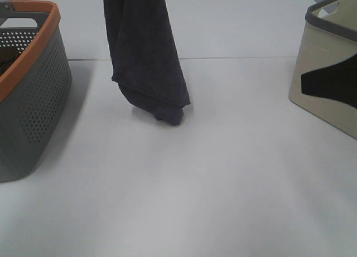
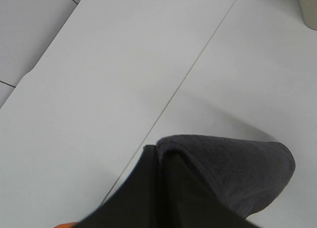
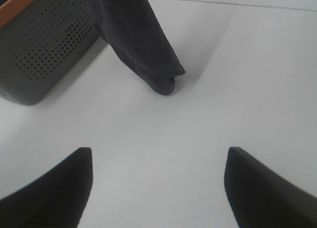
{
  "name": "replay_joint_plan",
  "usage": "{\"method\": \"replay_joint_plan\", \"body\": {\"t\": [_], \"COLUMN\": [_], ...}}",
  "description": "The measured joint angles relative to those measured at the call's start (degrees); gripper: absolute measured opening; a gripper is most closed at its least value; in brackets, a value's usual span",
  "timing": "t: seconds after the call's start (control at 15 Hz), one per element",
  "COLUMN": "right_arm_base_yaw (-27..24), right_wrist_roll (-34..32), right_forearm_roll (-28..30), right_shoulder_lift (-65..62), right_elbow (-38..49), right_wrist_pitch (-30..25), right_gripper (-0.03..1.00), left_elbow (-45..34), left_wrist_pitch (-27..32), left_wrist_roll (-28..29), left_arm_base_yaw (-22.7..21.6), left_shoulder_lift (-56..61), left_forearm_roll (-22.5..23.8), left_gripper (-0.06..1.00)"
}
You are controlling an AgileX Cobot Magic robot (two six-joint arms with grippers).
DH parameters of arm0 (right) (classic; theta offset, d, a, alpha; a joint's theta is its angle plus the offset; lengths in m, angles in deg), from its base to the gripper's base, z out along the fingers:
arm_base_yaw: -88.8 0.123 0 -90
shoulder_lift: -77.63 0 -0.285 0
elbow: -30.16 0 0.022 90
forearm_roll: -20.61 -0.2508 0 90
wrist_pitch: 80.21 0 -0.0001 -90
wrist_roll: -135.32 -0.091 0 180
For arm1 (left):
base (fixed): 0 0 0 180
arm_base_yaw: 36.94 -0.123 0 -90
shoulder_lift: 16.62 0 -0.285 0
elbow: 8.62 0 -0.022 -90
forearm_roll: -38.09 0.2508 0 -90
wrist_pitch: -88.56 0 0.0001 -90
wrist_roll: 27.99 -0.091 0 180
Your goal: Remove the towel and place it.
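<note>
Over the white surface (image 1: 223, 184), just right of the orange-rimmed perforated basket (image 1: 33, 101), the dark grey towel (image 1: 145, 56) hangs lengthwise straight below the jaws of the left gripper (image 2: 157, 193), seemingly clamped on its top, and ahead of the wide, empty jaws of the right gripper (image 3: 158, 188).

The right gripper (image 3: 159, 151) has 2 matte black fingers (image 3: 54, 193), broad at the base, tapering to blunt tips, faintly ribbed.

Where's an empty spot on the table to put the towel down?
The wide bare table in front, between the grey basket and the beige basket. It is crowded only where the towel hangs, nearer the grey basket.
</note>
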State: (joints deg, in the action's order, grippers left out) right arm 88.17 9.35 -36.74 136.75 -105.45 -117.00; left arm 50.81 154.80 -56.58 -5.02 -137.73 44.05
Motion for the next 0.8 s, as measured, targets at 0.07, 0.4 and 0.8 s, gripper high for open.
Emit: {"method": "replay_joint_plan", "body": {"t": [0.07,0.4,0.8], "right_arm_base_yaw": [0.0,2.1,27.6], "right_wrist_roll": [0.7,1.9,-3.7], "right_forearm_roll": [-0.9,-4.0,-4.5], "right_shoulder_lift": [1.0,11.2,28.4], "right_elbow": [-1.1,-6.4,-13.1], "right_wrist_pitch": [0.0,1.7,32.1], "right_gripper": [0.66,0.66,0.66], "left_elbow": [0.0,0.0,0.0], "left_wrist_pitch": [0.0,-1.3,-4.0], "left_wrist_roll": [1.5,9.5,11.3], "left_arm_base_yaw": [0.0,0.0,0.0], "left_shoulder_lift": [0.0,-0.7,-3.6], "left_forearm_roll": [1.0,2.1,2.1], "left_gripper": [0.00,0.00,0.00]}}
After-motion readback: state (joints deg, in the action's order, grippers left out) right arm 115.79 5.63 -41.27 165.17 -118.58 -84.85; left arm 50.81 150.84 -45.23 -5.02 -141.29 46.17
